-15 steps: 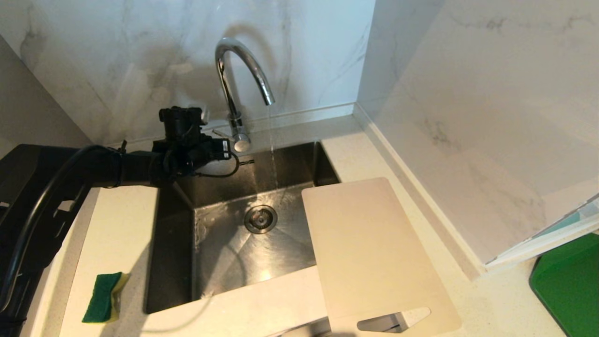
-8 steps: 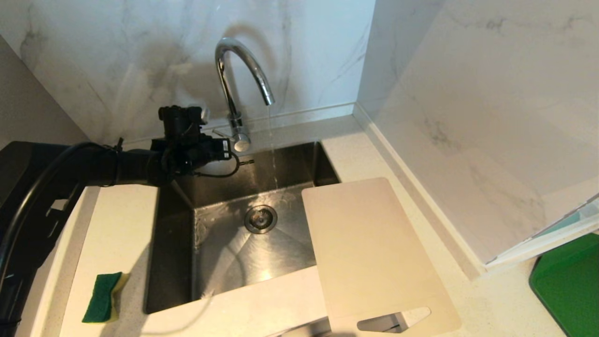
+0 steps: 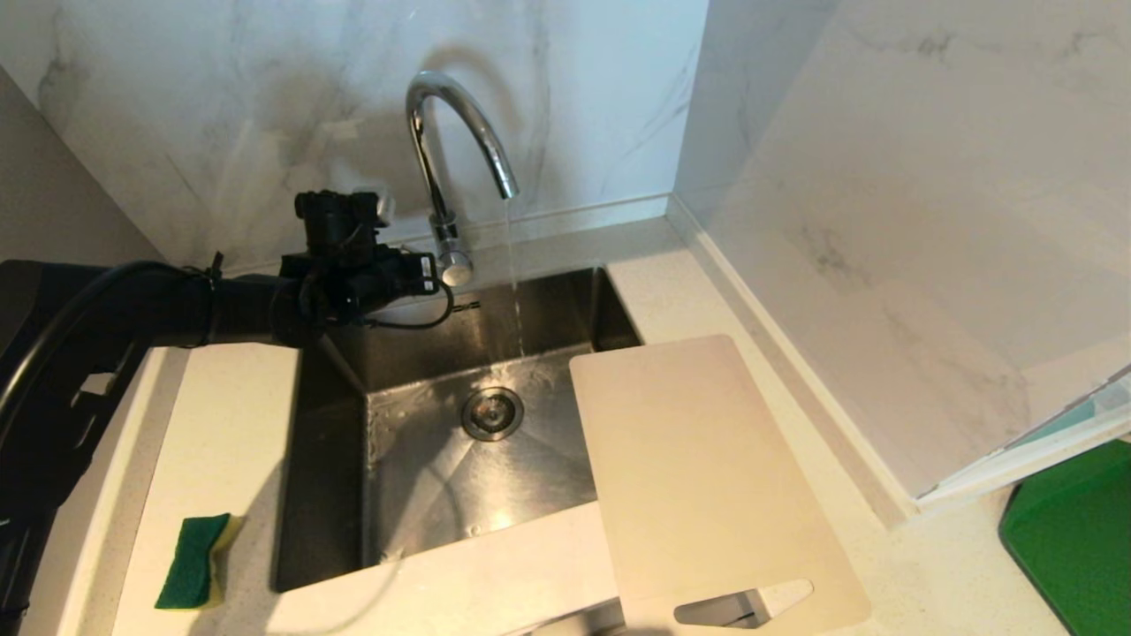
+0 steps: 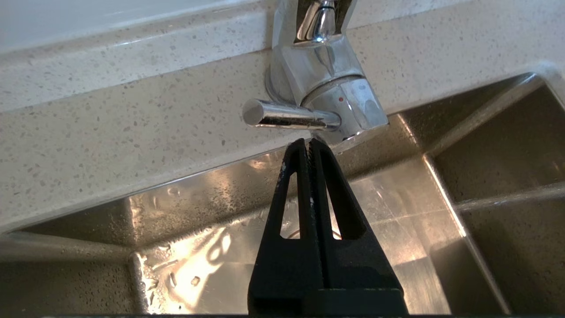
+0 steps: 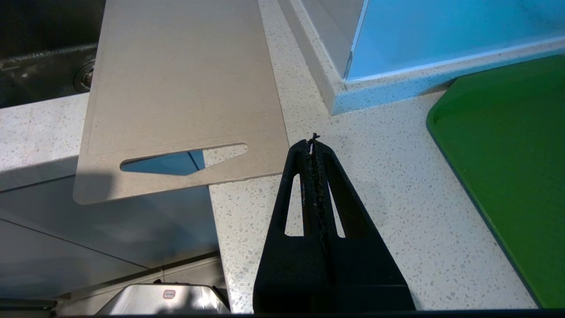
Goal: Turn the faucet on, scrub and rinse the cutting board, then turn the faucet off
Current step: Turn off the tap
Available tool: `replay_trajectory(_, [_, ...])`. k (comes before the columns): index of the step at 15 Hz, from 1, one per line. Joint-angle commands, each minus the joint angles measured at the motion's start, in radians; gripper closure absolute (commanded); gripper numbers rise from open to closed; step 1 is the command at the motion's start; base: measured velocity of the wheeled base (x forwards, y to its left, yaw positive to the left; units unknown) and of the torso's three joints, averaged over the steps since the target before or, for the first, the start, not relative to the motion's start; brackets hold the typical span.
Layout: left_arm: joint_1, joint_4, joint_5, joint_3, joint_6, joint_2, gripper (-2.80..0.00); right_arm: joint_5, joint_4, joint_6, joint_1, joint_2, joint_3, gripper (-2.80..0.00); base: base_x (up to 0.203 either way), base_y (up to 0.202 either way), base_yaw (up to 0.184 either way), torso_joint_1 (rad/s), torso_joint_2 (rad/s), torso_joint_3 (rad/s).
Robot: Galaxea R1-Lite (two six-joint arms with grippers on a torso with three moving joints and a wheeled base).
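The speckled white countertop [image 3: 221, 415] wraps around a stainless steel sink [image 3: 424, 477] set into the corner of marble-patterned walls. The cream-white cutting board [image 3: 707, 477] lies flat on the counter at the sink's right side, its far left part overhanging the basin and its handle slot at the near end jutting past the counter's front edge. A dark green mat [image 3: 1074, 539] sits well apart to the right. The chrome gooseneck faucet [image 3: 459, 132] stands behind the sink, a thin stream of water [image 3: 515, 300] falling from its spout into the basin near the drain [image 3: 492, 412]. The left gripper [image 4: 307, 143], fingers pressed together and empty, points at the faucet's base with its tips just below the side lever [image 4: 287, 117]. The right gripper [image 5: 314, 145], fingers also closed on nothing, hangs over bare counter beside the board's near right corner. A green-and-yellow sponge [image 3: 196, 560] rests on the counter left of the sink.
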Motion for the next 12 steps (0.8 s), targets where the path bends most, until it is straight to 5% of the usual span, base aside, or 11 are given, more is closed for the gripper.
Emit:
replay_trajectory(1, [0.001,-0.004,0.002,-0.007,-0.001,0.003,0.0,0.001,0.0,0.0,0.0,0.0,0.0,0.0,0.0,0.0,0.0,0.0,0.0,0.0])
replay_trajectory(12, [0.024,-0.012,-0.017,-0.053,-0.002,0.03,0.0,0.001,0.0,0.0,0.0,0.0,0.0,0.0,0.0,0.0,0.0,0.0,0.0,0.0])
